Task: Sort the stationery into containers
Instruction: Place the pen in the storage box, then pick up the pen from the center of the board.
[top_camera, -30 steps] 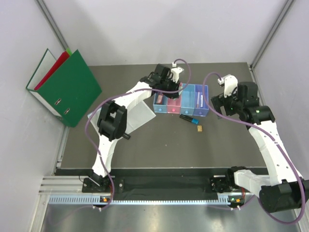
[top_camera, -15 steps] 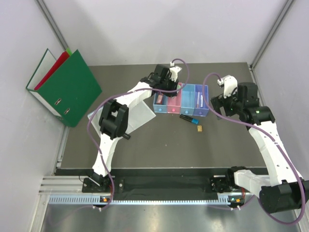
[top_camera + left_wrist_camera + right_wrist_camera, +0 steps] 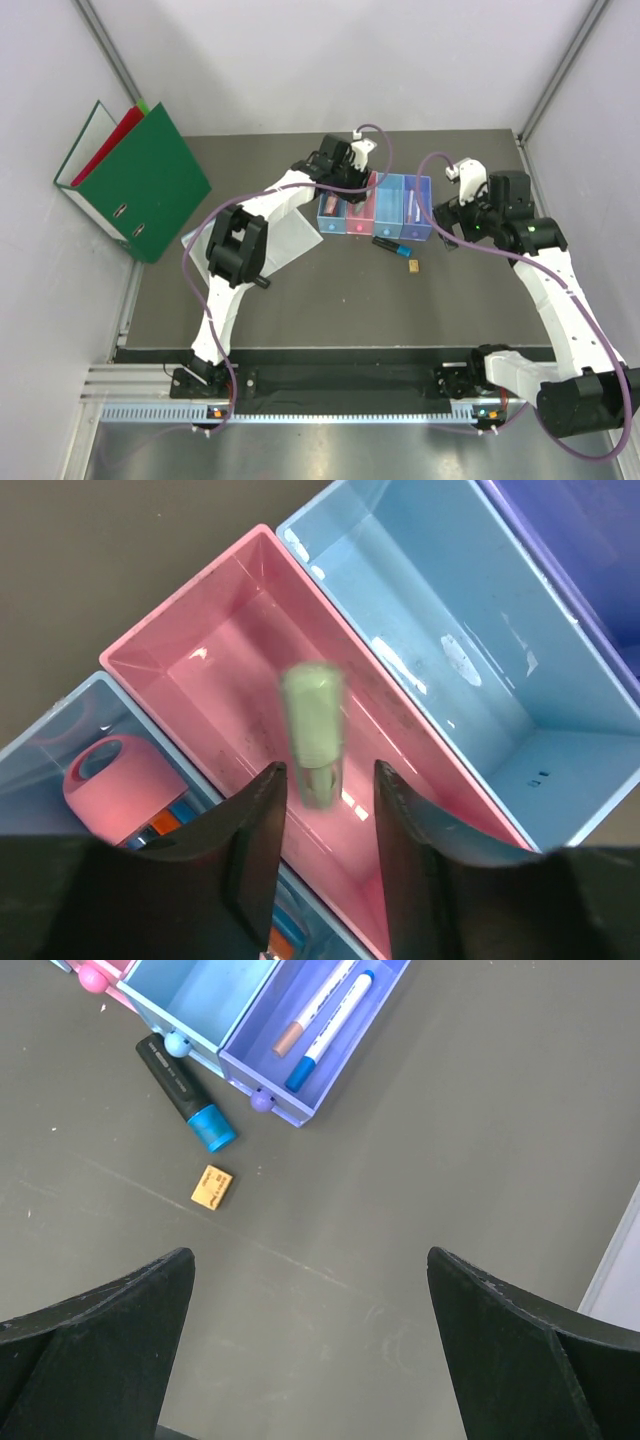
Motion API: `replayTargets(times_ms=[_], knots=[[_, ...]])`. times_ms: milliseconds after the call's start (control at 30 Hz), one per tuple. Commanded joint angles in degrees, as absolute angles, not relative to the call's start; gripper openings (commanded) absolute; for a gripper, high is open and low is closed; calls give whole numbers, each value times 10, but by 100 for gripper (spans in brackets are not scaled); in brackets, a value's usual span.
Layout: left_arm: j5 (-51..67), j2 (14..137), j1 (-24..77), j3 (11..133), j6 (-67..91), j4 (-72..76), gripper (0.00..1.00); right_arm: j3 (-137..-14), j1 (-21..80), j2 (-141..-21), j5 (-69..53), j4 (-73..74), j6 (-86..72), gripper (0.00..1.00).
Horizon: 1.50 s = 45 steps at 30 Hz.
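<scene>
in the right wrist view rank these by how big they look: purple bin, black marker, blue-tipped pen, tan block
1. purple bin, largest even though it is cut off at the top edge
2. black marker, thicker than the pen
3. blue-tipped pen, about as long as the marker, so a close call
4. tan block, clearly smallest

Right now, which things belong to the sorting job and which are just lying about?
Job: green highlighter, glue stick, black marker, tan block, two pens, four joined bins.
Lying about: ring binders, clear sleeve.
</scene>
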<state>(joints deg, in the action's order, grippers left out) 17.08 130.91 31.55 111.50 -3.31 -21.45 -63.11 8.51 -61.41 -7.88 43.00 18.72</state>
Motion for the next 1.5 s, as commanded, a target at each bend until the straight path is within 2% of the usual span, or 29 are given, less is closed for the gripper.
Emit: replayTargets(times_ms=[0, 67, 200, 333, 433, 633, 767, 933, 1200, 1467], knots=[[184, 1306, 314, 1126, -32, -201, 48, -660, 95, -606, -89, 427, 196, 99], [185, 1303, 314, 1128, -29, -198, 53, -660, 96, -606, -87, 427, 196, 99], [187, 1287, 312, 1148, -32, -215, 54, -661, 95, -603, -87, 430, 198, 99], [231, 1225, 308, 1133, -128, -243, 55, -653, 96, -598, -89, 431, 203, 99], [248, 1142, 307, 1069, -273, -292, 57, -649, 98, -597, -89, 426, 207, 99], [169, 979, 302, 893, -514, -441, 59, -654, 101, -592, -90, 413, 205, 99], [128, 881, 298, 726, -665, -476, 63, -654, 104, -589, -91, 414, 207, 99], [110, 809, 297, 616, -844, -519, 66, -668, 106, -589, -91, 418, 202, 99], [78, 864, 290, 597, -959, -602, 66, -675, 106, -578, -81, 429, 201, 99], [53, 906, 250, 577, -1056, -580, 66, -677, 105, -588, -71, 433, 208, 99]])
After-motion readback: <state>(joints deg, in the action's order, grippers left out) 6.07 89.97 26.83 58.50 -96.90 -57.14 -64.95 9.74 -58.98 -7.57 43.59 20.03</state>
